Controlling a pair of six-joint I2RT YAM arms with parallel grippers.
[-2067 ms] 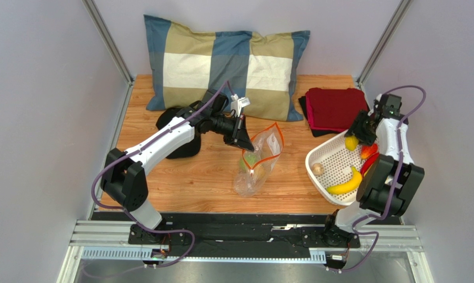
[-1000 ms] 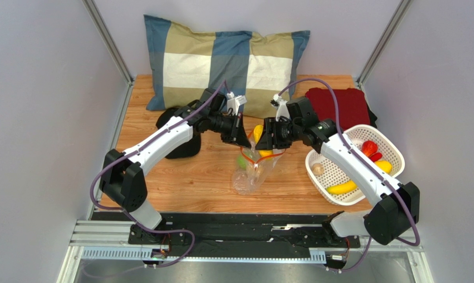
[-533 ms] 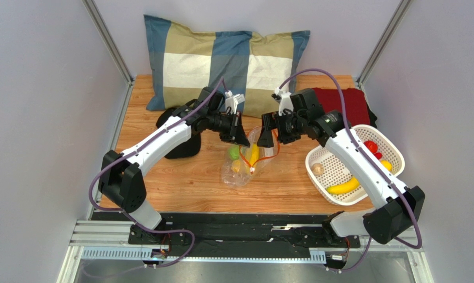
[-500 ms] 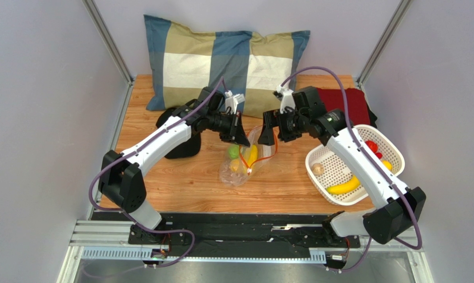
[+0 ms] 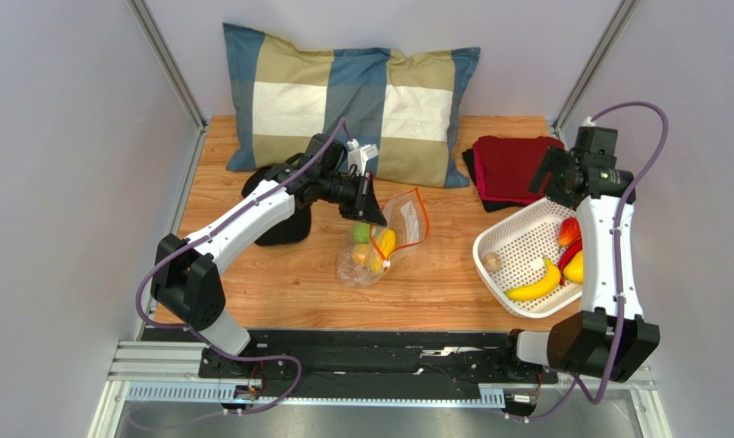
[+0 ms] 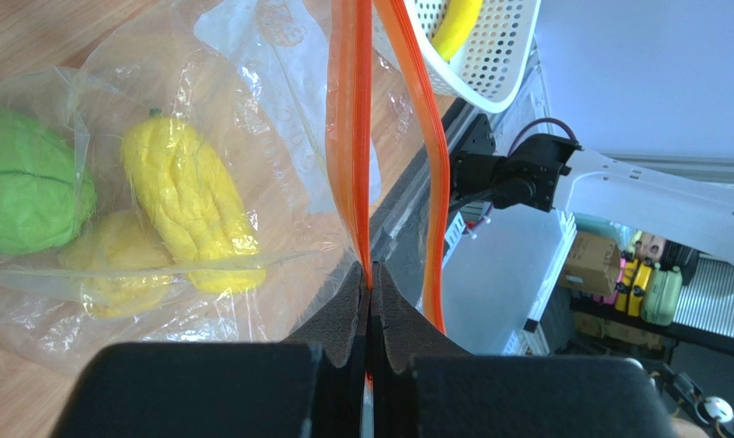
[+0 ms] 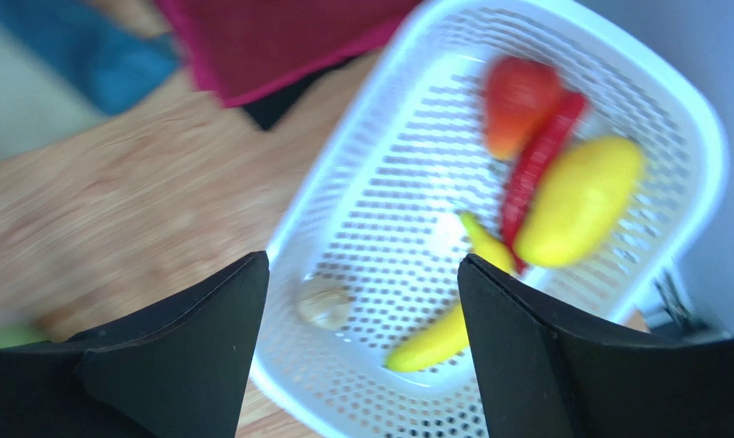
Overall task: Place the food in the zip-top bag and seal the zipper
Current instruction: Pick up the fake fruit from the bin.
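**Loading stage.** The bag (image 5: pixel 390 239) lies mid-table, one lip of its orange zipper (image 6: pixel 350 137) pinched flat in the closed jaws of the left gripper (image 6: pixel 368 285) and lifted, judged to keep the mouth agape. A green piece (image 6: pixel 28 196) and yellow pieces (image 6: pixel 188 201) are already inside. The right gripper (image 7: pixel 361 269) is spread wide and empty over the basket (image 7: pixel 398 173), where a banana (image 7: pixel 432 339), red pieces (image 7: pixel 521 109) and a beige ball (image 7: pixel 323 301) wait. A pillow (image 5: pixel 343 100) and a red cloth (image 5: pixel 516 166) lie behind; nothing is seen between basket and bag.
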